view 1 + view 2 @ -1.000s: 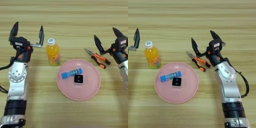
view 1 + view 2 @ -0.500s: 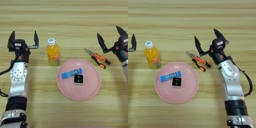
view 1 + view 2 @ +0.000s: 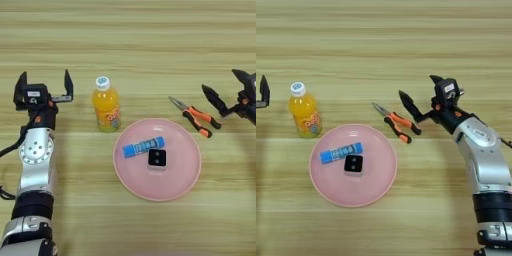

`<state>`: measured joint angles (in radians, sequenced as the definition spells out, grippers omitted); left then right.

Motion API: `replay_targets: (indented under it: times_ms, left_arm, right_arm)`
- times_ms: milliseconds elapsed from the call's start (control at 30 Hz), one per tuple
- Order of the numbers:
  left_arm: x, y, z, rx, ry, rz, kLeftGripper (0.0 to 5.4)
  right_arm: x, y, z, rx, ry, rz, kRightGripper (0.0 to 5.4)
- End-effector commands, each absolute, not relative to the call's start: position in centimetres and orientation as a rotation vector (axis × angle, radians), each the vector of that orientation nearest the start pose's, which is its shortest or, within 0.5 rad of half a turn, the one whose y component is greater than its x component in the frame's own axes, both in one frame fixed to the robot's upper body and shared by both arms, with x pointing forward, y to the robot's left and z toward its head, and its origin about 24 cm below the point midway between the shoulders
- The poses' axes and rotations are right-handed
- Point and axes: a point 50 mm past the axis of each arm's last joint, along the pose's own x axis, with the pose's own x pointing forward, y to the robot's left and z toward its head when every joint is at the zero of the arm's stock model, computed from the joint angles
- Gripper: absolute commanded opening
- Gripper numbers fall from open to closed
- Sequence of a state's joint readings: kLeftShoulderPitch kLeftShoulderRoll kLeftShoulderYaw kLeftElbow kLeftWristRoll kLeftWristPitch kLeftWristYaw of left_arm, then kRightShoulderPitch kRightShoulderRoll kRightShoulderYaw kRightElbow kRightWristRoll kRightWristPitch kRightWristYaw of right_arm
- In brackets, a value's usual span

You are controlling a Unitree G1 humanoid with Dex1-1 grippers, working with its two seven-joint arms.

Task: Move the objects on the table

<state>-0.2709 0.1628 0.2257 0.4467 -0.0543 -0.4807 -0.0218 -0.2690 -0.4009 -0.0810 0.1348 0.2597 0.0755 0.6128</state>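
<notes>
Shifted outward: left pincer point(image 3: 44, 85) and right pincer point(image 3: 420, 93), both spread wide, empty. Orange-handled steel pliers point(image 3: 396, 122) just left of right pincer; careless approach risks knocking them against pink round plate point(image 3: 381, 175) on wooden desk point(image 3: 406, 30).

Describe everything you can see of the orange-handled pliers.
The pliers lie flat on the wooden table, just beyond the upper right rim of the pink plate and apart from it. Their grey metal nose points up and left, and the two orange handles with dark trim splay toward the lower right. Nothing grips them: the right claw hovers open close beside the handles, and contact cannot be made out.
</notes>
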Motion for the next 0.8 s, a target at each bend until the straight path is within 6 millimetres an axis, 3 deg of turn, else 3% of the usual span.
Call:
replay_targets:
  times_ms: [33,367,800]
  left_arm:
    - [29.6,22.3,7.0,0.068,-0.343,0.172,5.36]
    - [29.6,21.8,6.6,0.063,-0.315,0.140,5.36]
    - [29.6,21.8,6.6,0.063,-0.318,0.135,5.36]
  right_arm:
    - [29.3,-20.5,8.8,-0.159,0.026,0.603,5.40]
    - [28.5,-19.5,5.9,-0.174,0.130,0.668,5.40]
    - [28.6,-19.7,4.4,-0.167,0.210,0.637,5.40]
